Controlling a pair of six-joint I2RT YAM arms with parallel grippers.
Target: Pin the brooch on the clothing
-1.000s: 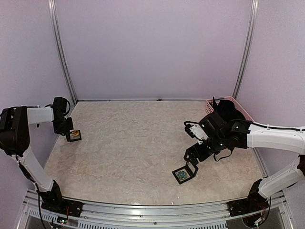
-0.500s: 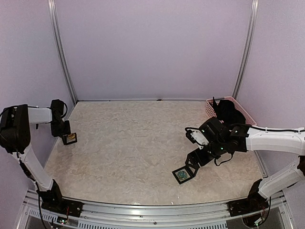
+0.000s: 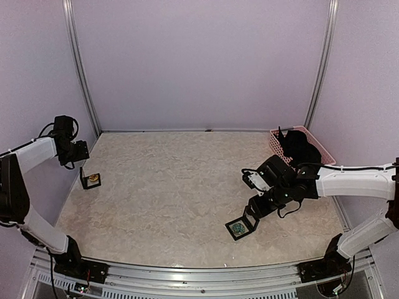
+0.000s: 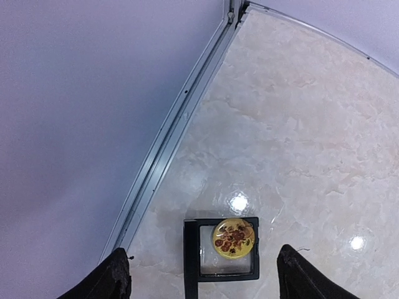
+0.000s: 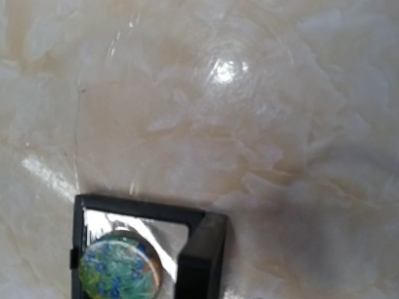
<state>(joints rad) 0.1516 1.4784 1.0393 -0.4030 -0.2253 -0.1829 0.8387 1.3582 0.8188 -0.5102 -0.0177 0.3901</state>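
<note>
My left claw (image 4: 204, 273) is wide open and holding nothing, hanging over the yellow brooch (image 4: 234, 237) at 9 o'clock on the bench (image 3: 174, 180). Right claw (image 3: 253, 214) is right by the blue brooch (image 5: 118, 271) at 5, can't tell its gap. Shirt (image 3: 298, 146) is in the pink basket (image 3: 274, 138), 2 o'clock.

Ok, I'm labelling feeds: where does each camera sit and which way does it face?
Top external: high behind the bases, facing down and forward over the table; left arm and right arm show.
Left wrist: on the left arm, facing down at the yellow brooch; left gripper's fingertips show.
Right wrist: close above the green brooch; no gripper shows.
Shared: top external shows both brooches.
</note>
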